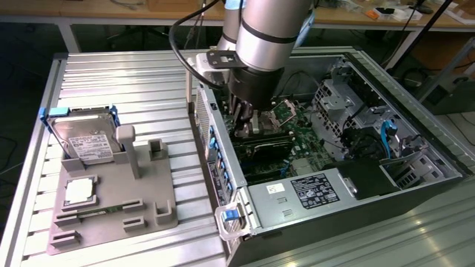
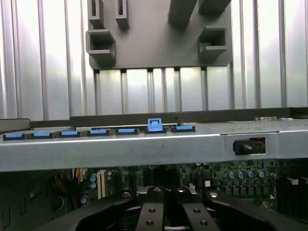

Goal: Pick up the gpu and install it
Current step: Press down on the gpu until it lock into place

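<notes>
Now gripper [image 1: 248, 123] down inside open PC case [image 1: 415, 183], jaws narrow, closed over motherboard [image 1: 297, 142]; whether gpu held, cannot tell. Tray [image 1: 111, 194] at 9 o'clock. Keep descent vertical, aligned with slot, press gently.

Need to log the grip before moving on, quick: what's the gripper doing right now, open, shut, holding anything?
Gripper: shut, down inside the open computer case over the motherboard; whether it holds the gpu cannot be told.
</notes>
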`<state>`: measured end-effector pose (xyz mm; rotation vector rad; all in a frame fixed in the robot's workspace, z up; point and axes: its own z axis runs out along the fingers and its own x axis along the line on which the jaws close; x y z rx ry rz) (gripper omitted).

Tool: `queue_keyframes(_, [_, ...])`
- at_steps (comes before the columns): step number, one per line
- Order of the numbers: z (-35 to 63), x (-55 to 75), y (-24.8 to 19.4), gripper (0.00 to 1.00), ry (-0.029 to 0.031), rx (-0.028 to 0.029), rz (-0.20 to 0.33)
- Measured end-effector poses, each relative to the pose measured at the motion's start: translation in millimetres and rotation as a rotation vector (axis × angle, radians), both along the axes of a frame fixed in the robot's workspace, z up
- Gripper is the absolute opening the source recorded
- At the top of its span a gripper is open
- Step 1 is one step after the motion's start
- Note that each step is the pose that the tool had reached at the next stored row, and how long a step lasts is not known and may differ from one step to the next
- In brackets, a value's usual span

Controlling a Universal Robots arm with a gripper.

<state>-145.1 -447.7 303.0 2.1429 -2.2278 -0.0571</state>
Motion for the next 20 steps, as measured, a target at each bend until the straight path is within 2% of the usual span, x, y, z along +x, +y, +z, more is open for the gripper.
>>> queue_keyframes(3, [0.0, -4.1, 0.0, 0.11, 0.0045, 0.0058, -0.001])
queue_keyframes(7, [-0.1, -7.6, -0.4, 0.11, 0.009, 0.0265, -0.001])
queue_keyframes(9, [-0.1, -7.9, -1.5, 0.11, 0.0141, 0.0355, -0.001])
queue_keyframes(11, [-0.1, -8.0, -2.8, 0.11, 0.0219, 0.0374, -0.001])
queue_keyframes(15, [1.1, -7.9, -3.6, 0.11, 0.0285, 0.0406, -0.001])
queue_keyframes(17, [2.4, -8.1, -4.0, 0.11, 0.0377, 0.0421, -0.001])
queue_keyframes(18, [3.5, -8.0, -4.6, 0.11, 0.0446, 0.0428, -0.001])
queue_keyframes(20, [4.6, -8.1, -5.2, 0.11, 0.0511, 0.0444, -0.002])
